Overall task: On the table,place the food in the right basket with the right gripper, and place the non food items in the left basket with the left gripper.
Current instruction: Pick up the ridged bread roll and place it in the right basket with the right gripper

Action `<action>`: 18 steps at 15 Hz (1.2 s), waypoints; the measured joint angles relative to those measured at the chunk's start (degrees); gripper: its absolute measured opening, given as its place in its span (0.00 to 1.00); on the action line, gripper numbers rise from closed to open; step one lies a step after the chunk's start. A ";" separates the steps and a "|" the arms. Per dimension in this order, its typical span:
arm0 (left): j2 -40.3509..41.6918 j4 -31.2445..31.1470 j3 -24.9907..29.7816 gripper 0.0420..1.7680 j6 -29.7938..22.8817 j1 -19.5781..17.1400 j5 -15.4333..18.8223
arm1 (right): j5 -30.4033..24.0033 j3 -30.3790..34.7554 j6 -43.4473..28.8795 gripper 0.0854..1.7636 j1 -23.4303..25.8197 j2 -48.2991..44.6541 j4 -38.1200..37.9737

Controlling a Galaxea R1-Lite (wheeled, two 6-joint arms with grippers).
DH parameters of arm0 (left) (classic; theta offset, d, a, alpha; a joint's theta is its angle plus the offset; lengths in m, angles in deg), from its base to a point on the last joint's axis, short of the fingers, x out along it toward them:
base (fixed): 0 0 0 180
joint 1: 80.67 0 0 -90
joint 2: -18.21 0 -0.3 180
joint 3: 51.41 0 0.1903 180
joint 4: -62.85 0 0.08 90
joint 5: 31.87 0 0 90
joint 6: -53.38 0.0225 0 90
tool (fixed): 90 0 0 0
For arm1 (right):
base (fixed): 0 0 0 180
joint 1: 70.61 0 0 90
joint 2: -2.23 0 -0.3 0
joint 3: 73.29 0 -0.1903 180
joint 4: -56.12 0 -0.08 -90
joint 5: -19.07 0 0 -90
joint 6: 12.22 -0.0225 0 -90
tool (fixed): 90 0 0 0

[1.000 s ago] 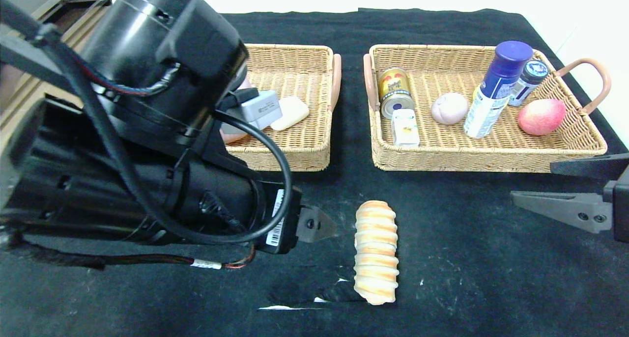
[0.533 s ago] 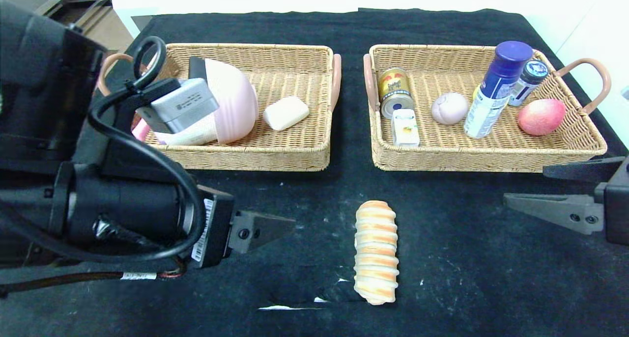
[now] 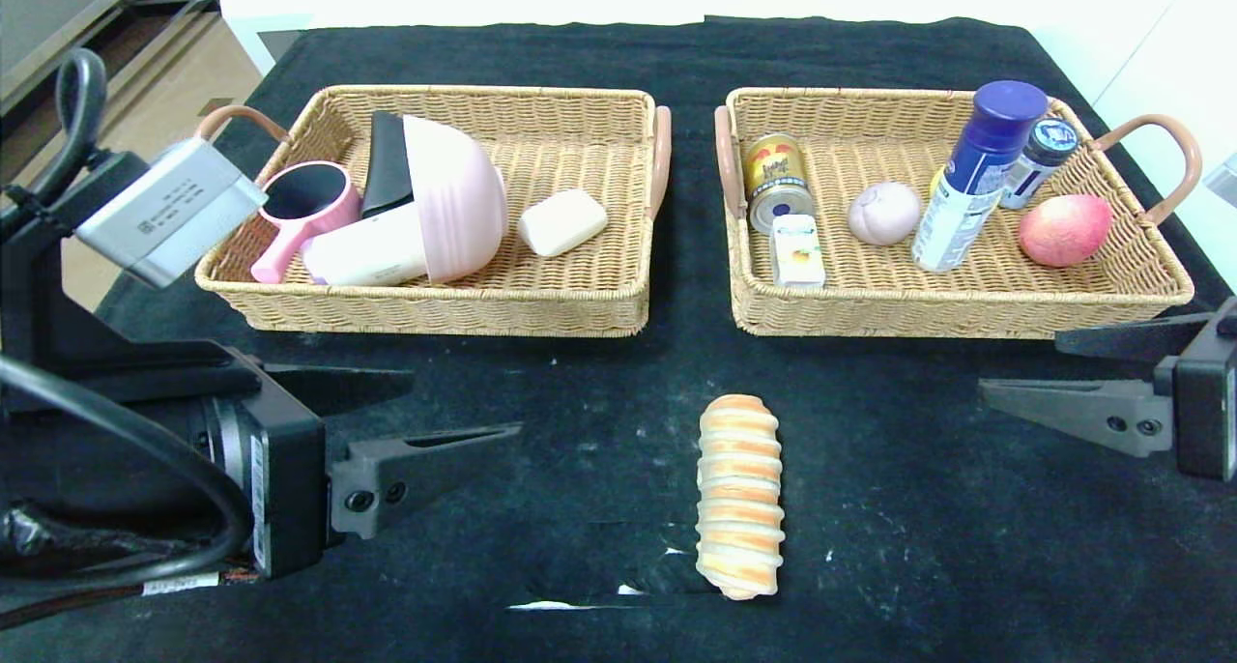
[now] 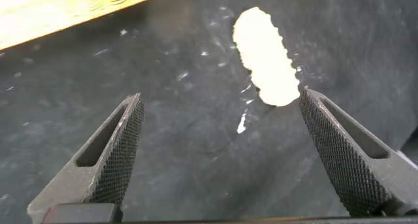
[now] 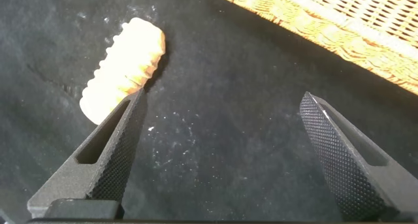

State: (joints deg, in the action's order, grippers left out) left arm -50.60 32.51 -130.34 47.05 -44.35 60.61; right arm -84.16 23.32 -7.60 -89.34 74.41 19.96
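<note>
While both arms are held low over the black table [image 3: 599, 54], one piece of food is left outside the baskets: a striped bread roll [image 3: 739, 495] lying lengthwise on the cloth near the front edge, between the two grippers and touched by neither. The left gripper [image 3: 454, 414] is seen at the left, in front of the left basket [image 3: 445, 305], with its jaws spread wide and nothing held. The right gripper [image 3: 1024, 368] is seen at the right edge, just in front of the right basket [image 3: 957, 315], also spread wide and empty. A pink bowl [image 3: 459, 194], a pink pan [image 3: 300, 204] and a bar of soap [image 3: 562, 222] are lodged in the left basket; a can [image 3: 776, 180], a blue-capped bottle [image 3: 976, 175] and an apple [image 3: 1065, 229] in the right one
</note>
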 joint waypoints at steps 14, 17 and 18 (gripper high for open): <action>2.95 0.17 4.38 0.97 10.15 -5.83 0.22 | -0.11 0.79 0.44 0.97 -0.91 -0.18 -0.05; 3.69 0.15 4.39 0.97 10.42 -5.83 0.16 | 0.15 0.82 0.26 0.97 -1.95 -0.07 -0.05; 4.02 0.09 4.39 0.97 10.81 -5.81 0.11 | 0.17 0.79 0.17 0.97 -2.10 0.04 -0.07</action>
State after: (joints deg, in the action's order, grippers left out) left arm -46.58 32.59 -125.95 57.87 -50.16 60.72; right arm -83.99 24.11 -7.43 -91.44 74.45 19.89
